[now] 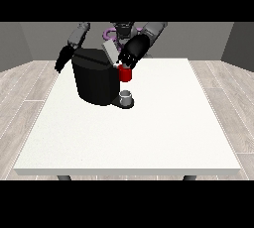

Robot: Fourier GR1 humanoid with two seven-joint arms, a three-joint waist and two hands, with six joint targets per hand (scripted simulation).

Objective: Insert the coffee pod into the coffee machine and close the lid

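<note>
Bench edge nearest, white. Small grey thing at frame centre on coffee machine base, possibly pod, unsure. My hand at view's right above red thing at the machine; fingers' state unclear. Pod likely light, stiff, slippery: pinch at sides.

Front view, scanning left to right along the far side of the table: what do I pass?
Hand at the view's left → black coffee machine → red thing at the machine → bare white table. The other hand and the grey thing overlap these, so their place is unclear.
</note>
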